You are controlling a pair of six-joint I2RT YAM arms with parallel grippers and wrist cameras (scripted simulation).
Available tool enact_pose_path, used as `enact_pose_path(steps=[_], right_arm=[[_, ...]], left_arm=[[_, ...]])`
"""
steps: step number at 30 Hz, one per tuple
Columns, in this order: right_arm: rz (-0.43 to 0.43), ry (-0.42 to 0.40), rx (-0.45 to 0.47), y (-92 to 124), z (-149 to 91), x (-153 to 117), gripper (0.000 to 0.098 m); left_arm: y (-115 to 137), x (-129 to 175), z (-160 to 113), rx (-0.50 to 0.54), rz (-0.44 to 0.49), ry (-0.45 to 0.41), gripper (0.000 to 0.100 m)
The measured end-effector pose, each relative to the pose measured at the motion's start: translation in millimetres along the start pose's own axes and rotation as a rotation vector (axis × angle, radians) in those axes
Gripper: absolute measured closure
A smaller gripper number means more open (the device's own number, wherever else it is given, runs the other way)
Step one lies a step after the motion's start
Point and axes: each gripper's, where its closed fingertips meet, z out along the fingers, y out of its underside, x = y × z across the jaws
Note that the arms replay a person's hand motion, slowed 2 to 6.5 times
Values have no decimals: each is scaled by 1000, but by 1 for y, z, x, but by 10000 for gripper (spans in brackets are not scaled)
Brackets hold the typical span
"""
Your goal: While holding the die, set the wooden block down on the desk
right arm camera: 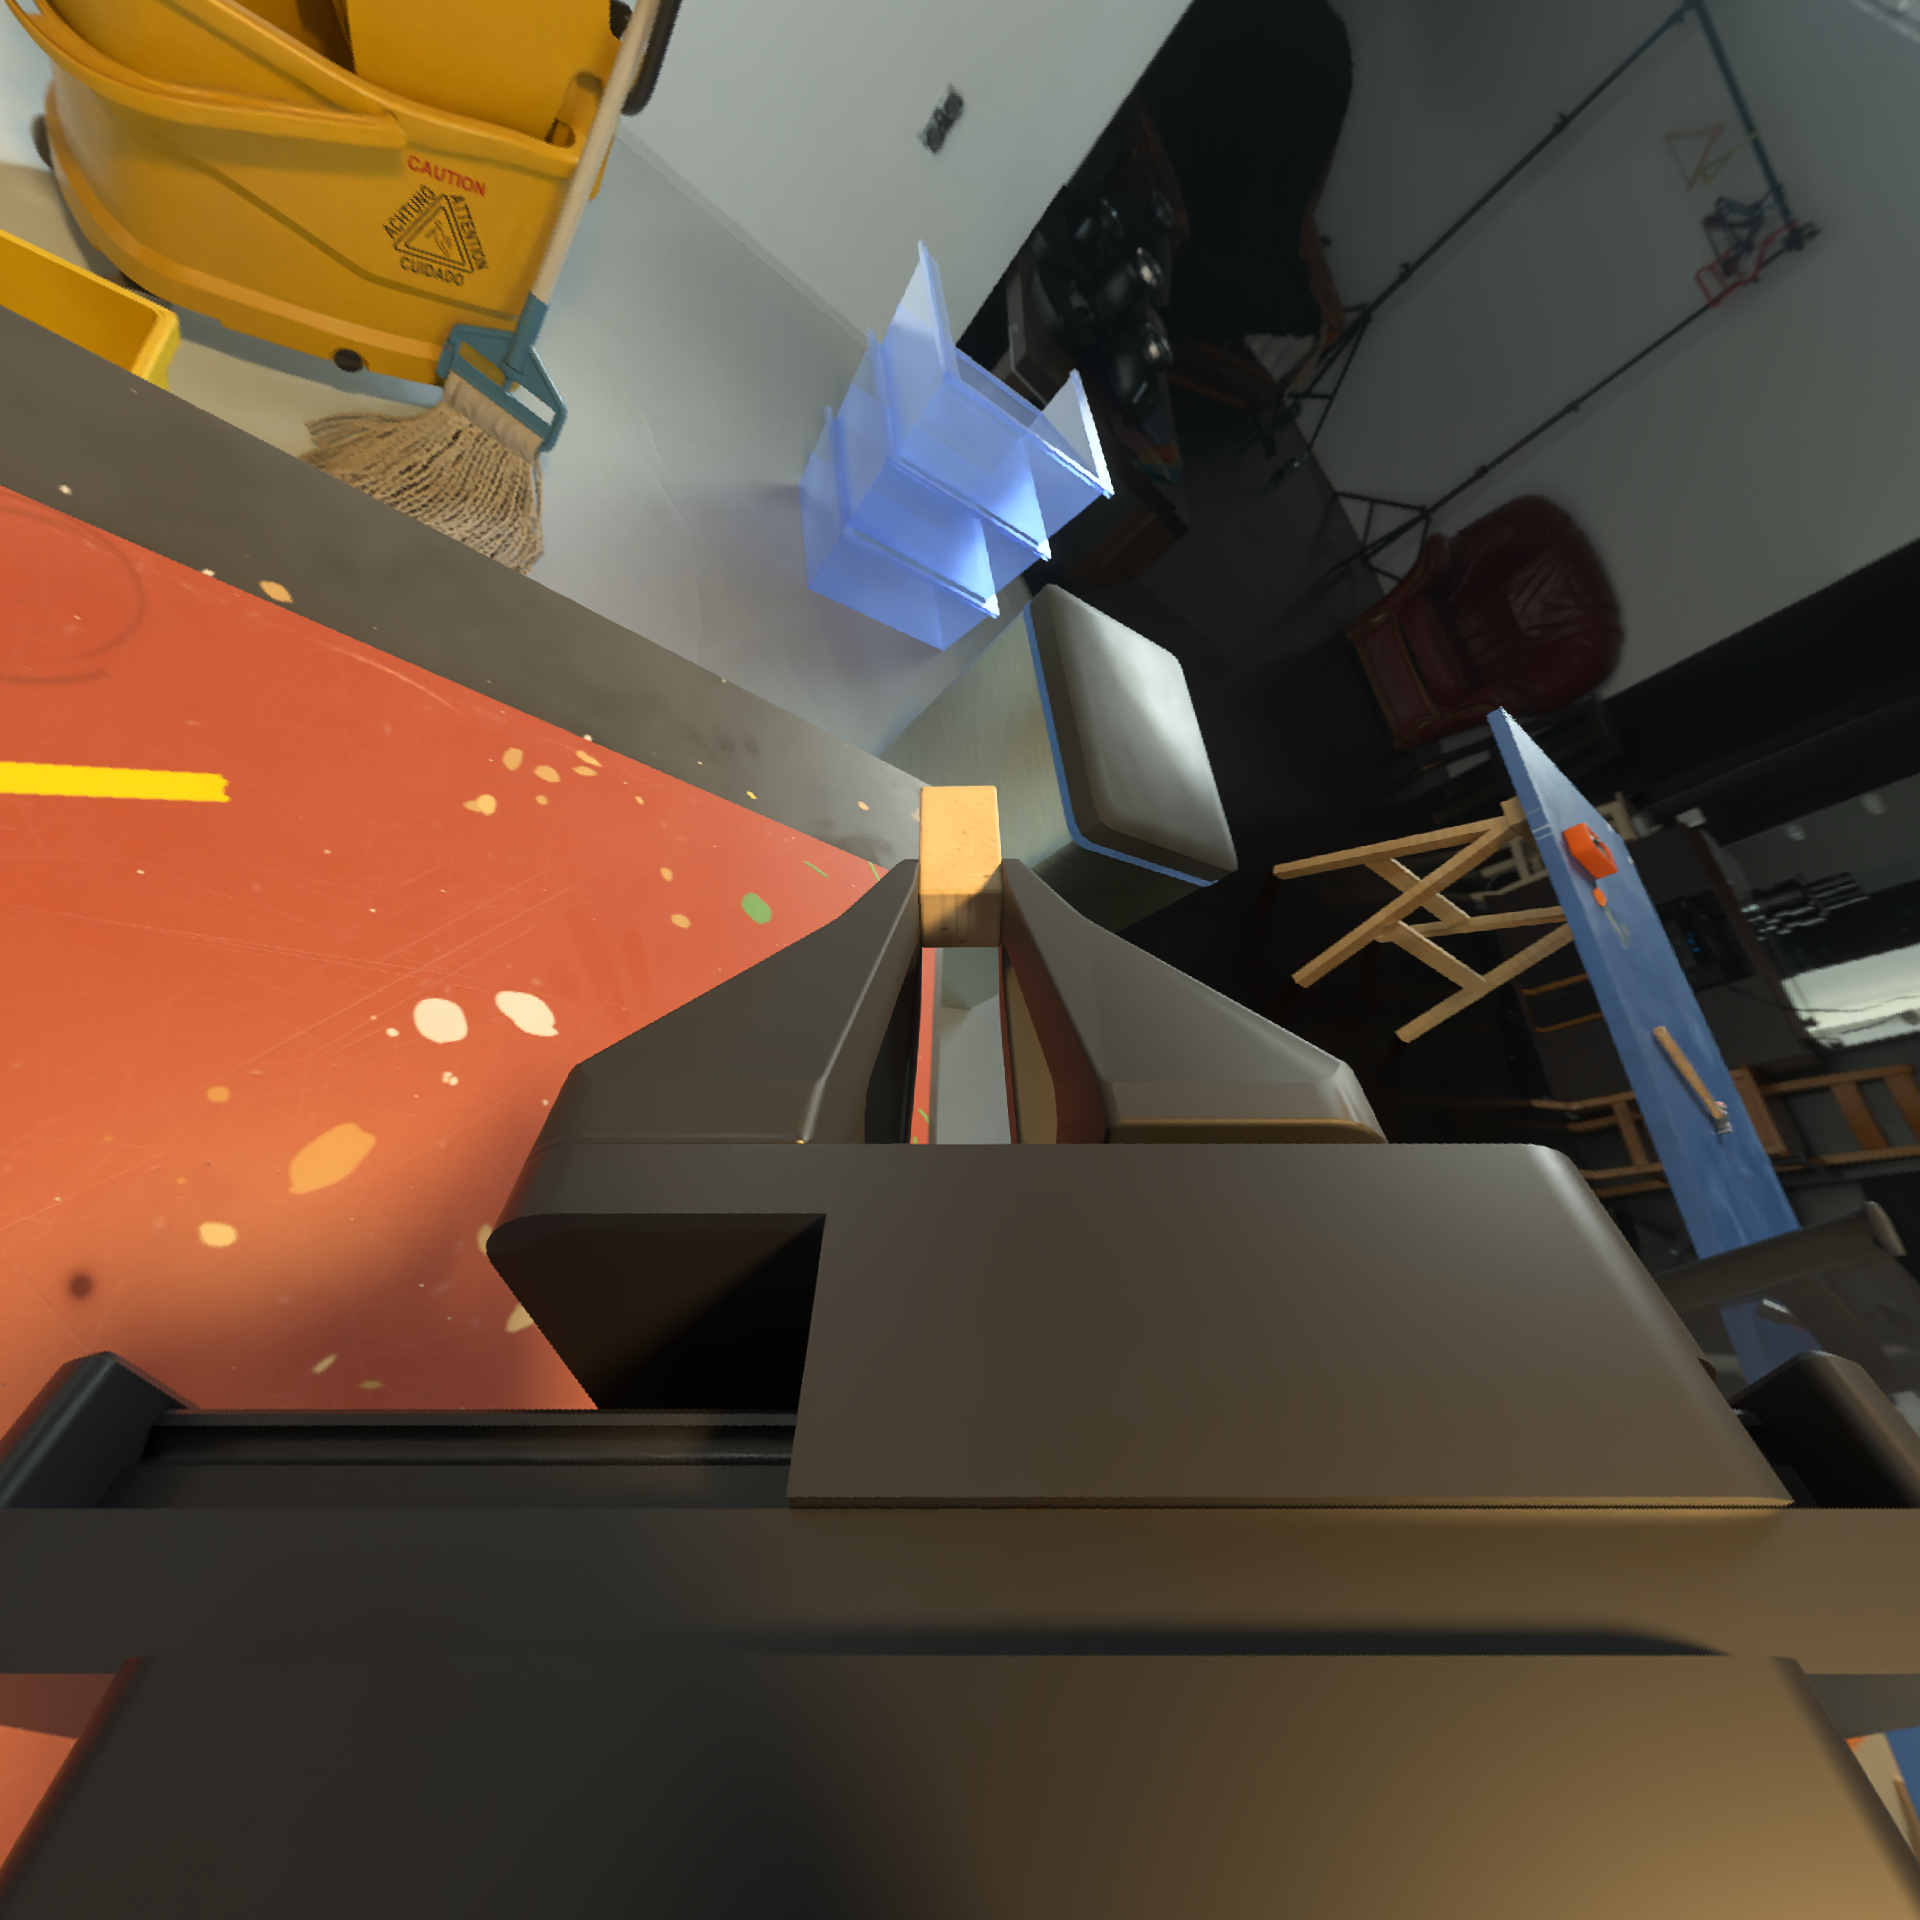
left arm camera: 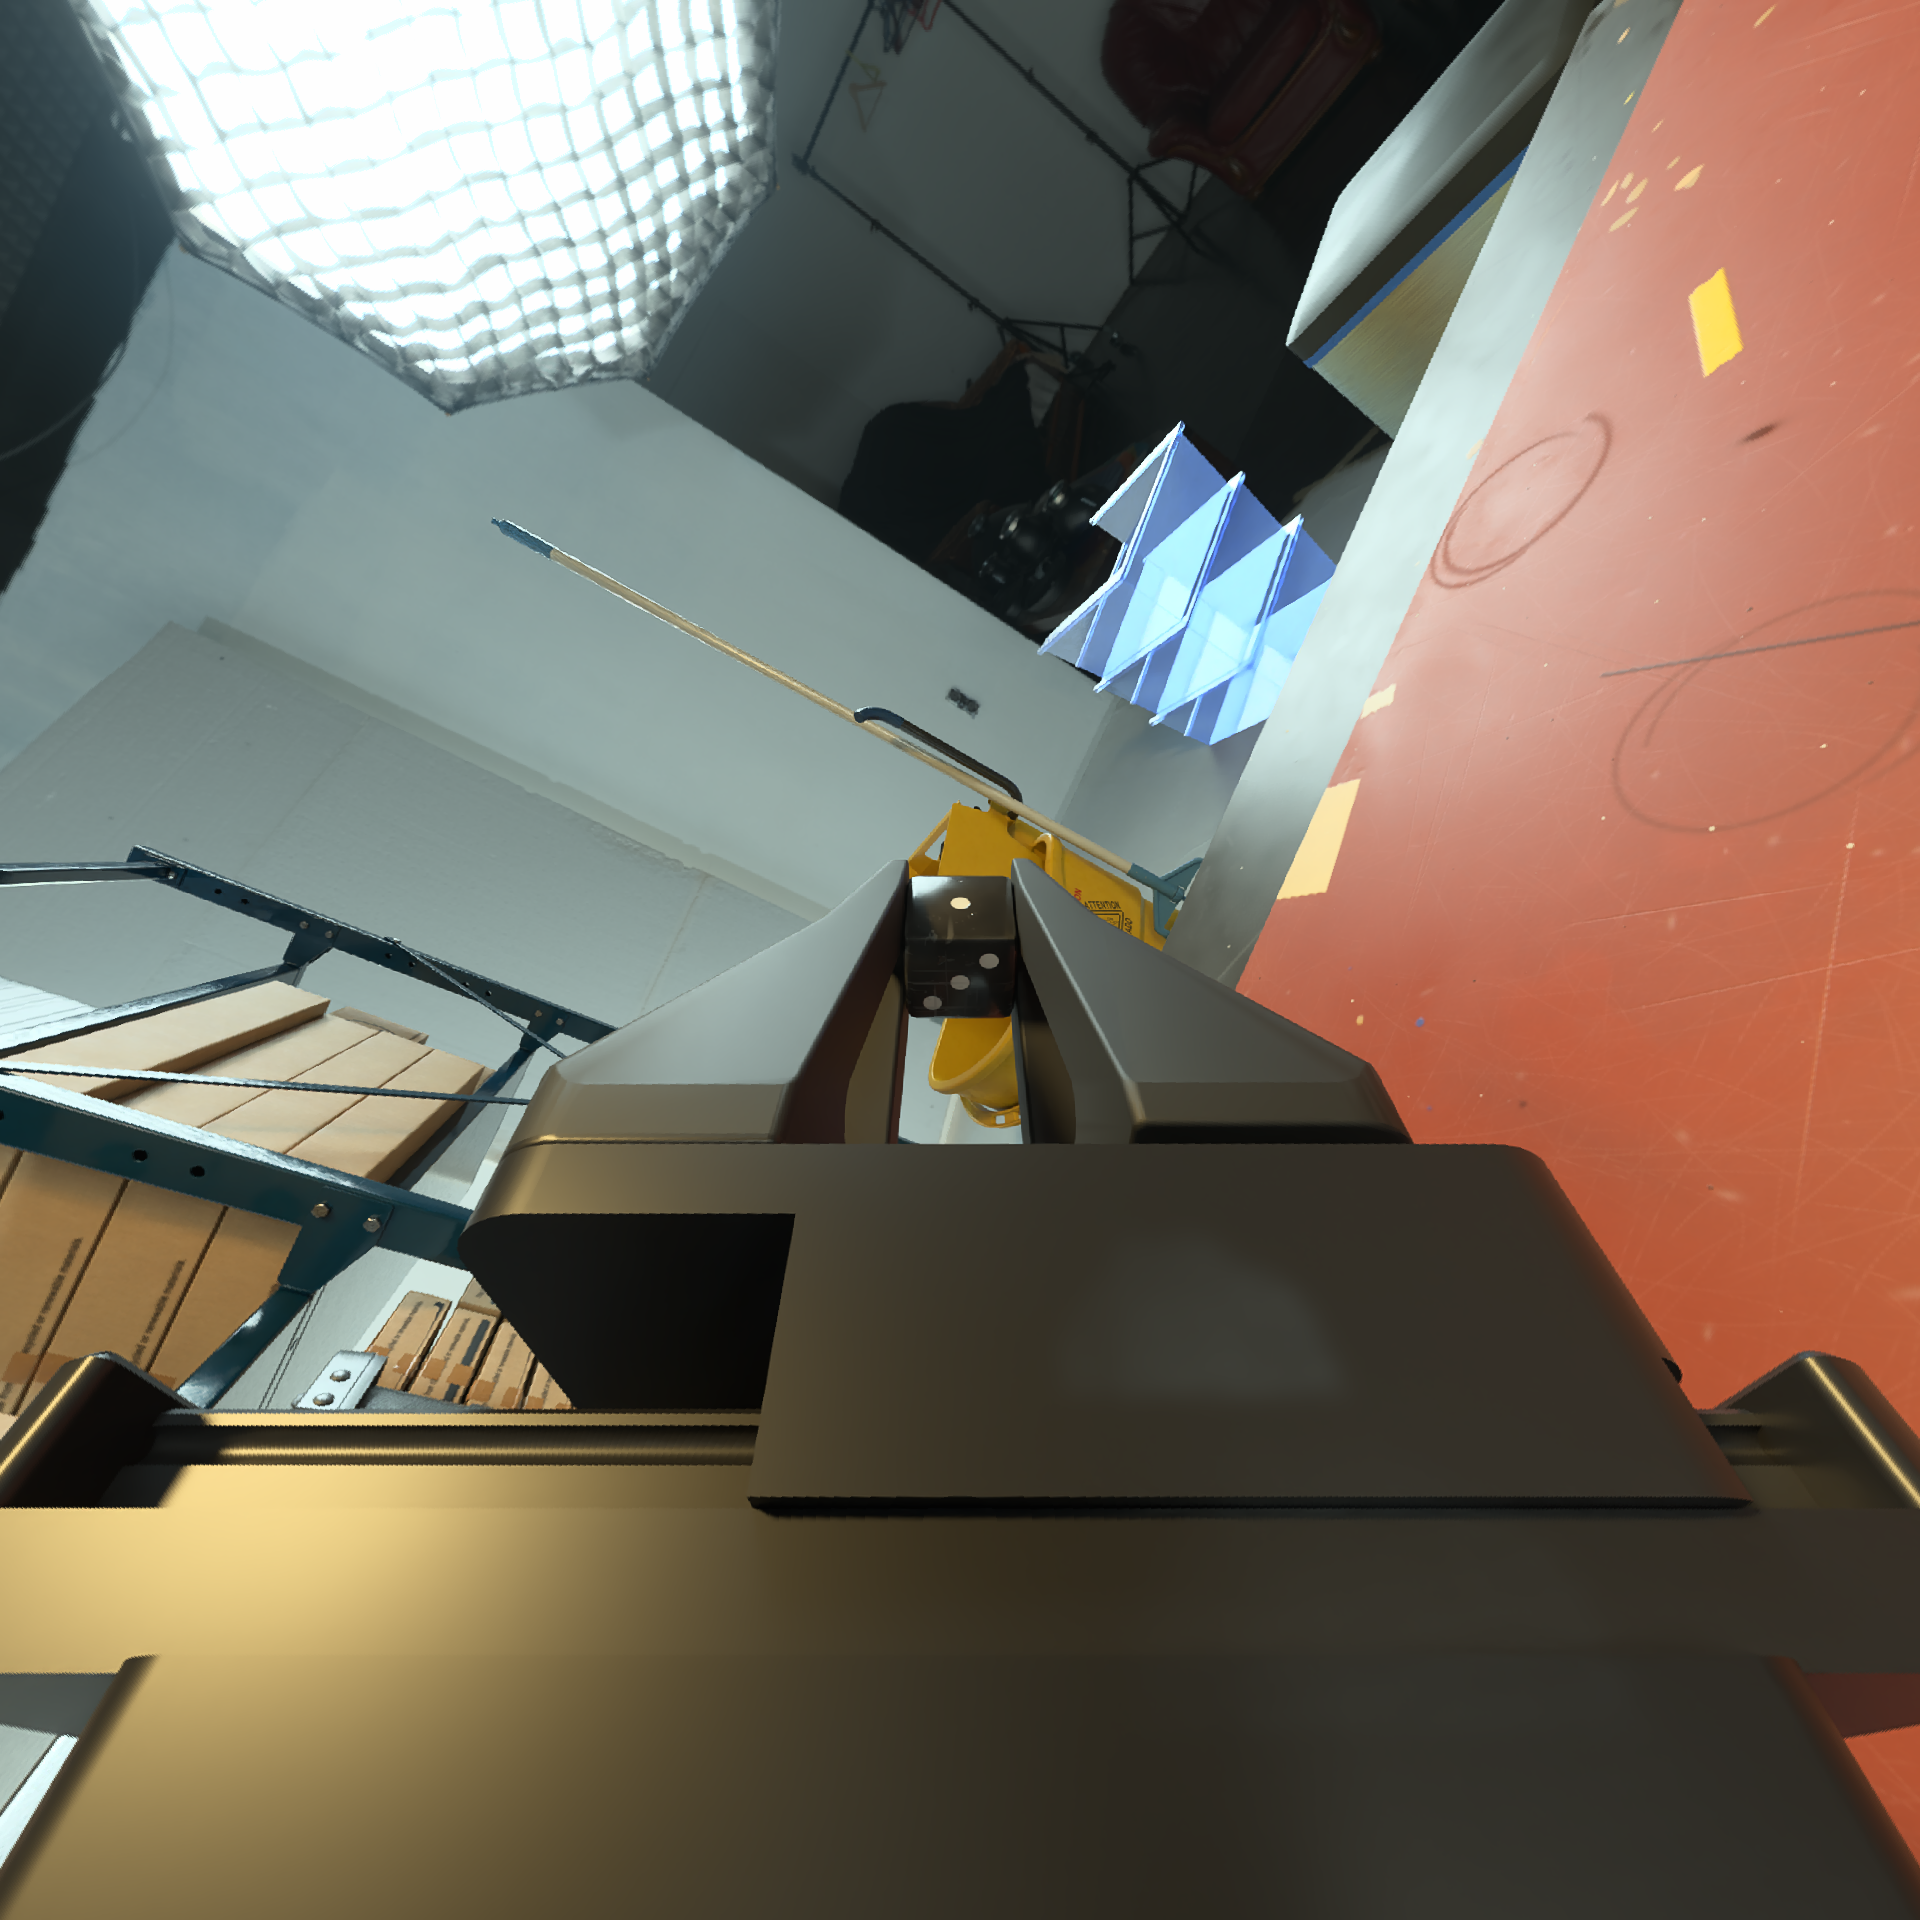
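the left claw (left arm camera: 958, 940) grips the black die (left arm camera: 958, 948) aloft while the right claw (right arm camera: 960, 899) clamps the wooden block (right arm camera: 959, 864), apparently clear of the red desk (right arm camera: 312, 935) at 9 o'clock, so lowering comes next.

Workshop or storage space, paint-spattered red desk (right arm camera: 312, 935), yellow mop bucket (right arm camera: 312, 187), shelved cardboard boxes (left arm camera: 125, 1247), studio softbox light (left arm camera: 436, 177)

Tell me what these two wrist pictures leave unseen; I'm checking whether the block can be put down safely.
- Left wrist view: the die shows two faces only; the left gripper fingers cover its sides.
- Right wrist view: the wooden block sides sit behind the right gripper fingers; its height above the desk cannot be judged.
- Neither view shows the other arm.
- Both views: the blue organizer compartments' contents are unreadable.
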Motion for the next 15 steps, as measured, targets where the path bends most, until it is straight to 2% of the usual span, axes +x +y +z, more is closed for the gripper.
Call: enact_pose_path(steps=[6, 15], right_arm=[[-73, 39, -52, 7, 5, 4, 854], [-207, 43, -171, 46, 31, -25, 854]], left_arm=[[0, 3, 2, -2, 5, 7, 841], [-1, 4, 2, -1, 6, 11, 841]])
